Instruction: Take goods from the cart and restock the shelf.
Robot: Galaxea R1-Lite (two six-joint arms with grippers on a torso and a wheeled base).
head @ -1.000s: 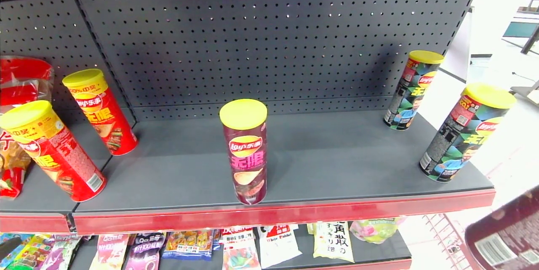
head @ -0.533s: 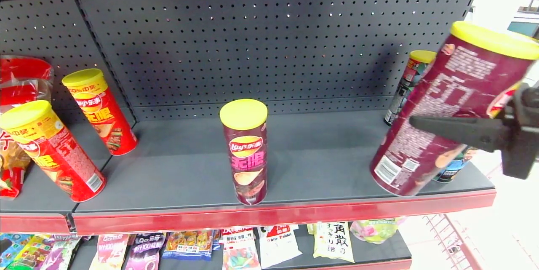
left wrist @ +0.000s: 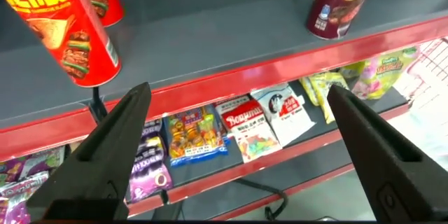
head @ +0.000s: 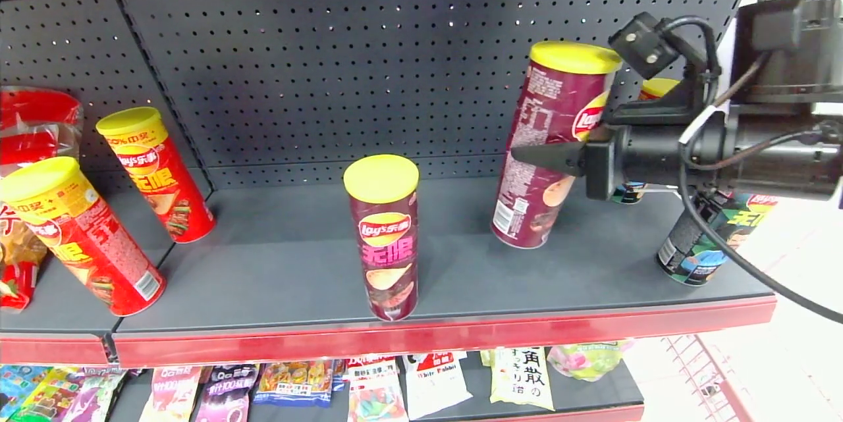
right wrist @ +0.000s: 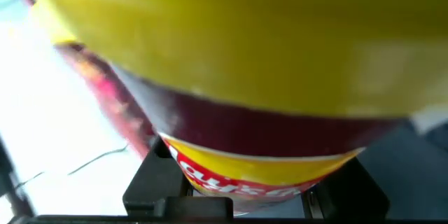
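Your head view's nicely lit: the shelf point(head: 527, 277) is bright and even, and the cans on it drop only faint, soft shadows. Light pours in from the open aisle on the right, so the floor point(head: 803, 356) there blows out to near white. The edges bend only a little: the shelf's red lip point(head: 395, 336) runs nearly straight, but the front red can point(head: 79, 237) on the left leans outward. In your left wrist view the left end effector point(left wrist: 238, 89) is just a dark silhouette against the bright shelf front. In your right wrist view the maroon can point(right wrist: 231, 122) has pale glare across its yellow lid point(right wrist: 245, 35).
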